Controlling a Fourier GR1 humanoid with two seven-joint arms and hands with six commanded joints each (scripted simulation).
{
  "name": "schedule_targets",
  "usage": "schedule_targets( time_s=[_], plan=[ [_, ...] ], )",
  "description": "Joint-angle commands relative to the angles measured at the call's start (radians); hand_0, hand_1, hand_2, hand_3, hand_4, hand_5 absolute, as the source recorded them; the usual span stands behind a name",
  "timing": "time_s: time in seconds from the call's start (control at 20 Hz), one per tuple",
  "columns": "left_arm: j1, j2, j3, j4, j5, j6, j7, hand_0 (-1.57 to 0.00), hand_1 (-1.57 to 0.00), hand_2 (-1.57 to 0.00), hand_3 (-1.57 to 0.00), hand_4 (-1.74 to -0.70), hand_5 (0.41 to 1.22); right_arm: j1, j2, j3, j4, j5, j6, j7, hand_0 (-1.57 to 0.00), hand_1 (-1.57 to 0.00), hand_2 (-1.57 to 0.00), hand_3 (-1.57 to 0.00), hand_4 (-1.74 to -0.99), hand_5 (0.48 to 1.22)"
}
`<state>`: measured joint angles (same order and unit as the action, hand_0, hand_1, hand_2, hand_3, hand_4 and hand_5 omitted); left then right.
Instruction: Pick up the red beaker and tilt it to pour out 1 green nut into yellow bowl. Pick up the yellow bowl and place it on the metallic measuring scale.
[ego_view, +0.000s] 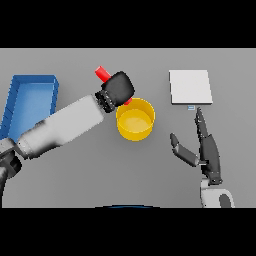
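Grey table (75, 180) under everything. Blue tray (30, 102) at far left edge, open-topped, raised walls, long side running away from the robot. Metallic measuring scale (190, 87) at upper right: flat pale square plate, small display tab on its near edge, well apart from the bowl. Yellow bowl (135, 119) at centre, round, upright, opening facing up, no visible contents that can be made out. Left hand (118, 89) reaching in from lower left on a long white forearm, fingers curled and clamped round the red beaker (102, 74). Beaker tilted, long axis running upper-left to lower-right: one red end sticking out upper-left of the hand, a red sliver showing at lower-right just over the bowl's far-left rim. Mostly hidden by the hand; mouth not visible. Green nut not discernible. Right hand (207, 152) at lower right, near the scale's near edge, fingers straight and spread, thumb out to the left, holding nothing.
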<state>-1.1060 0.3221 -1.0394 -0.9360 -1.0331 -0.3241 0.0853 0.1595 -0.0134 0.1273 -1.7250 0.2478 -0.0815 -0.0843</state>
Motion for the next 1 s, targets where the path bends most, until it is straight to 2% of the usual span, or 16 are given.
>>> schedule_targets(
  time_s=[0.0, 0.15, 0.35, 0.4, 0.45, 0.6, 0.8, 0.85, 0.95],
  plan=[
    [-0.019, 0.004, -0.018, -0.003, -0.014, -0.008, -0.006, -1.57, -1.57, -1.57, -1.55, -1.74, 1.221, -0.007, 0.003, -0.003, 0.009, 0.000, -0.005, 0.005, 0.00, 0.00, 0.00, 0.00, -1.286, 0.618],
    [-0.067, -0.002, -0.060, 0.043, -0.041, 0.014, -0.037, -1.57, -1.57, -1.57, -1.56, -1.74, 1.221, -0.010, -0.001, -0.005, 0.012, 0.010, -0.012, 0.004, 0.00, 0.00, 0.00, 0.00, -1.276, 0.593],
    [-0.132, -0.038, -0.134, 0.096, -0.077, -0.032, -0.060, -1.57, -1.57, -1.57, -1.57, -1.74, 1.221, -0.012, -0.005, -0.003, 0.016, 0.039, -0.032, 0.002, 0.00, 0.00, 0.00, 0.00, -1.236, 0.582],
    [-0.143, -0.035, -0.150, 0.116, -0.083, -0.022, -0.080, -1.57, -1.57, -1.57, -1.57, -1.73, 1.221, 0.002, -0.005, 0.000, 0.006, 0.036, -0.029, -0.015, 0.00, 0.00, 0.00, 0.00, -1.225, 0.583],
    [-0.156, -0.041, -0.171, 0.123, -0.093, -0.031, -0.089, -1.57, -1.57, -1.57, -1.57, -1.74, 1.221, -0.002, -0.006, -0.002, 0.000, 0.034, -0.028, 0.001, 0.00, 0.00, 0.00, 0.00, -1.216, 0.585],
    [-0.179, -0.050, -0.228, 0.131, -0.119, -0.019, -0.109, -1.57, -1.57, -1.57, -1.57, -1.73, 1.221, -0.004, -0.008, 0.004, -0.005, 0.037, -0.021, -0.004, 0.00, 0.00, 0.00, 0.00, -1.206, 0.591],
    [-0.244, -0.038, -0.262, 0.149, -0.125, -0.003, -0.160, -1.57, -1.57, -1.57, -1.57, -1.73, 1.221, 0.001, -0.009, 0.004, 0.002, 0.049, -0.031, -0.008, 0.00, 0.00, 0.00, 0.00, -1.207, 0.594],
    [-0.263, -0.031, -0.258, 0.145, -0.115, -0.017, -0.165, -1.57, -1.57, -1.57, -1.57, -1.73, 1.221, -0.004, -0.006, 0.009, 0.003, 0.056, -0.033, 0.006, 0.00, 0.00, 0.00, 0.00, -1.206, 0.592],
    [-0.314, -0.018, -0.234, 0.181, -0.094, 0.018, -0.184, -1.57, -1.57, -1.57, -1.57, -1.73, 1.221, -0.002, 0.001, 0.013, 0.010, 0.054, -0.034, -0.020, 0.00, 0.00, 0.00, 0.00, -1.209, 0.592]
  ],
)
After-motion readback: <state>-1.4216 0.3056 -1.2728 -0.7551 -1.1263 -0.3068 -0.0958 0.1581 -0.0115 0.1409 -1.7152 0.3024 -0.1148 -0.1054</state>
